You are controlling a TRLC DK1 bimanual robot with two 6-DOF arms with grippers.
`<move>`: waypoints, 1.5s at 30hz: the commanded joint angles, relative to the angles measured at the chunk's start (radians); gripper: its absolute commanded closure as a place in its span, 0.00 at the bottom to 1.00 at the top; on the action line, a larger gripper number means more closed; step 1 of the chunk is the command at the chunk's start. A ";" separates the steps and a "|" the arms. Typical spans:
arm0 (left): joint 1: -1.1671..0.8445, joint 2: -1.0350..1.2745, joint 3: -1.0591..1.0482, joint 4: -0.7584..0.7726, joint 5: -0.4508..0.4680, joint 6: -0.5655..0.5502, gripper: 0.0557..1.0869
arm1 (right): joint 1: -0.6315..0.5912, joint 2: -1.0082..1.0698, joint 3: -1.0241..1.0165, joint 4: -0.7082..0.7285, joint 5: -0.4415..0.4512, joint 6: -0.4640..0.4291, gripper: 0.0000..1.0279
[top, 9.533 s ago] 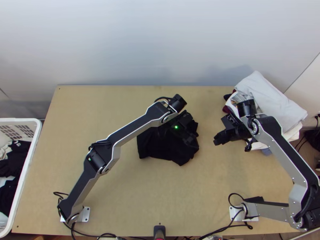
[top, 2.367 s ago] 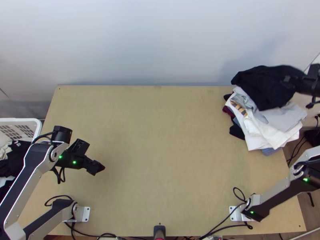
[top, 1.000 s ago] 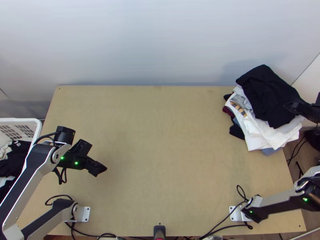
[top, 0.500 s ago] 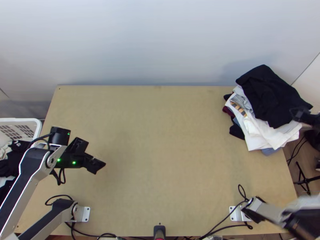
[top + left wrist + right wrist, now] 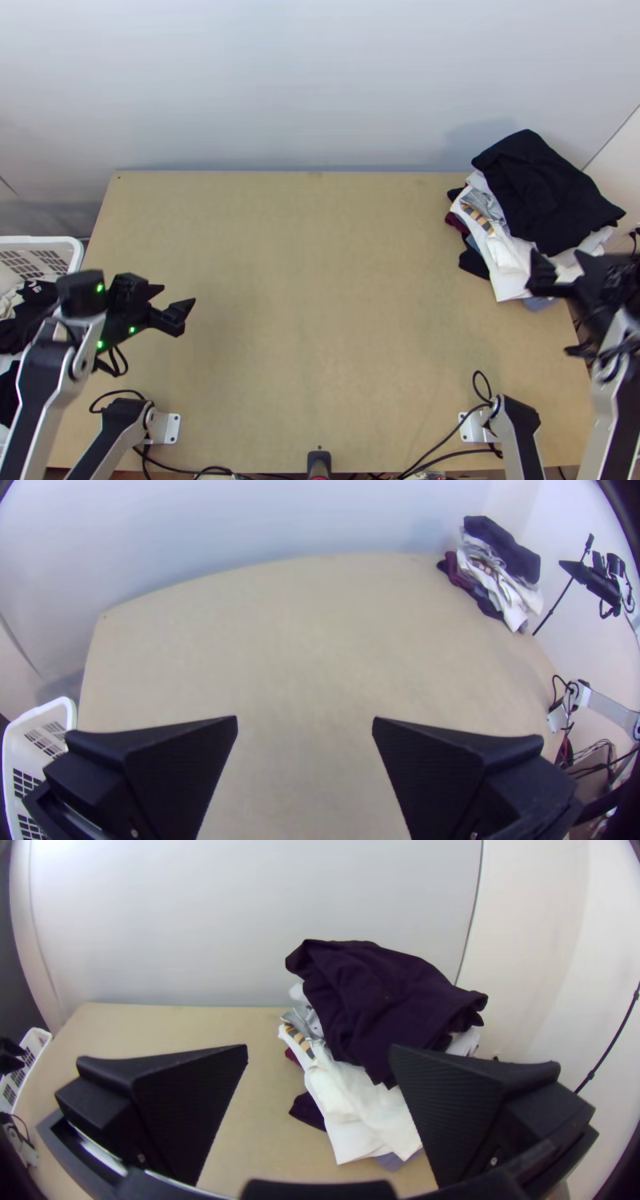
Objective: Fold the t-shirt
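Note:
The black t-shirt (image 5: 544,188) lies folded on top of the clothes pile at the table's back right; in the right wrist view the dark shirt (image 5: 387,1000) looks a little rumpled. My right gripper (image 5: 560,268) is open at the near side of that pile, empty; in its wrist view the gripper (image 5: 319,1053) has its fingers wide apart. Over the table's left part, far from the shirt, my left gripper (image 5: 178,296) stands open. The left wrist view shows the left gripper (image 5: 305,723) with bare table between its fingers.
Under the black shirt are white, grey and dark red clothes (image 5: 508,260), stacked at the table's right edge. A white basket (image 5: 68,268) holding dark and light clothes stands off the left edge. A pale wall rises behind the table (image 5: 320,280).
The black shirt went from mid-table onto the pile. My right gripper has let go and swung back toward the pile's near side. My left gripper moved left from the middle.

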 commanded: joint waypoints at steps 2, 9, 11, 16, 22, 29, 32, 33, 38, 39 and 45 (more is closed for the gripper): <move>0.012 -0.264 -0.219 0.155 -0.004 0.020 0.04 | 0.185 -0.284 -0.225 0.155 0.217 0.032 0.04; 0.096 -0.563 -0.326 0.318 -0.005 -0.014 0.04 | 0.274 -0.388 -0.347 0.163 0.234 0.061 0.04; 0.059 -0.535 -0.323 0.342 -0.004 -0.016 0.04 | 0.279 -0.417 -0.379 0.167 0.234 0.060 0.04; 0.066 -0.529 -0.383 0.493 -0.004 -0.013 0.04 | 0.320 -0.595 -0.478 0.344 0.255 -0.024 0.04; 0.070 -0.597 -0.507 0.695 -0.002 -0.051 0.04 | 0.319 -0.678 -0.558 0.439 0.289 -0.110 0.04; 0.076 -0.713 -0.636 0.796 -0.005 -0.155 0.04 | 0.394 -0.695 -0.617 0.520 0.286 -0.072 0.04; 0.079 -0.713 -0.659 0.832 -0.005 -0.155 0.04 | 0.495 -0.696 -0.663 0.580 0.289 -0.083 0.04; 0.079 -0.713 -0.661 0.832 -0.005 -0.157 0.04 | 0.512 -0.695 -0.686 0.621 0.289 -0.089 0.04; 0.096 -0.713 -0.730 0.884 -0.017 -0.148 0.04 | 0.521 -0.695 -0.808 0.749 0.289 -0.089 0.04; 0.107 -0.713 -0.740 0.884 -0.017 -0.152 0.04 | 0.528 -0.695 -0.830 0.750 0.289 -0.100 0.04; 0.145 -0.713 -0.763 0.875 -0.016 -0.149 0.04 | 0.529 -0.695 -0.890 0.701 0.295 -0.132 0.04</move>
